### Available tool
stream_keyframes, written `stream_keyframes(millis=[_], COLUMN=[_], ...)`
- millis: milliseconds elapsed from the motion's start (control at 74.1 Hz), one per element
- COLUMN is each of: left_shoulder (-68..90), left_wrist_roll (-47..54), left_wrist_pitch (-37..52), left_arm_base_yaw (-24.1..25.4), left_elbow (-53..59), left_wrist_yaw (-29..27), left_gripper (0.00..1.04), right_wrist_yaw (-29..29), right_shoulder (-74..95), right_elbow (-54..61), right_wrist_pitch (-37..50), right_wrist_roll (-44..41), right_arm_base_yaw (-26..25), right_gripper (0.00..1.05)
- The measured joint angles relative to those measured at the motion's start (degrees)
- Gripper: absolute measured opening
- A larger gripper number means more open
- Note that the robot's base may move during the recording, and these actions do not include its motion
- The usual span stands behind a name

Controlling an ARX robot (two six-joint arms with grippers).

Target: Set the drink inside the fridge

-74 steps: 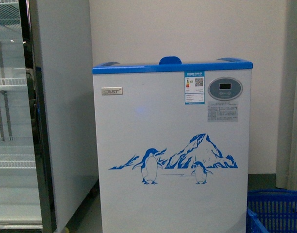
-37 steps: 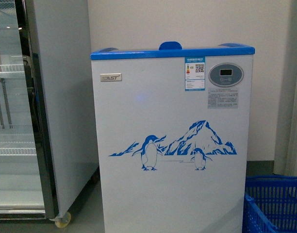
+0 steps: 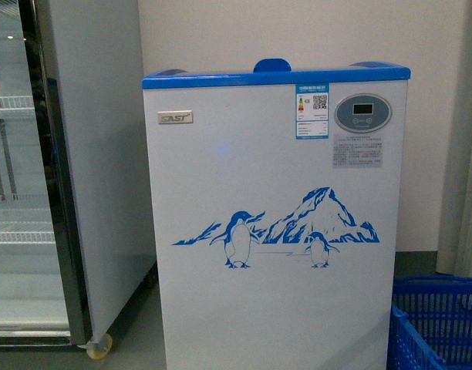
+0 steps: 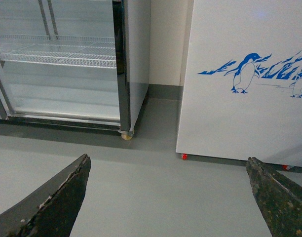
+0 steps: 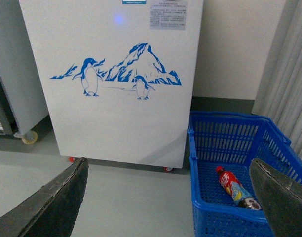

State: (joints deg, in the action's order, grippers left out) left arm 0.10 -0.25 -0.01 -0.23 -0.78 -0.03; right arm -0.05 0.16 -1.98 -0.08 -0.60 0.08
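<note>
Fridge [image 3: 274,177] badge [image 3: 175,117] "SAST"; drink [image 5: 235,187] in basket [image 5: 225,133]; L end effector [image 4: 167,159] apart, R end effector [image 5: 167,162] apart

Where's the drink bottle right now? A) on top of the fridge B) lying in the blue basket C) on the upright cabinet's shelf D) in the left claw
B: the right wrist view shows the bottle lying on its side in the blue basket beside the fridge.
</note>
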Motion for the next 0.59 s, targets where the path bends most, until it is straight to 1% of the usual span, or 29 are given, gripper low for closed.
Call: stream_keyframes(millis=[593], left_shoulder=[0.00], left_wrist_roll=[-0.02], left_wrist_pitch=[0.00], left_arm_base_yaw=[0.00], left_elbow=[0.00], left_wrist_yaw=[0.02], left_gripper=[0.97], right_wrist_yaw=[0.02], right_shoulder=[0.00], right_elbow=[0.00], right_wrist_pitch=[0.00], right_wrist_roll=[0.00], right_arm_base_yaw=[0.00], right_gripper=[0.98])
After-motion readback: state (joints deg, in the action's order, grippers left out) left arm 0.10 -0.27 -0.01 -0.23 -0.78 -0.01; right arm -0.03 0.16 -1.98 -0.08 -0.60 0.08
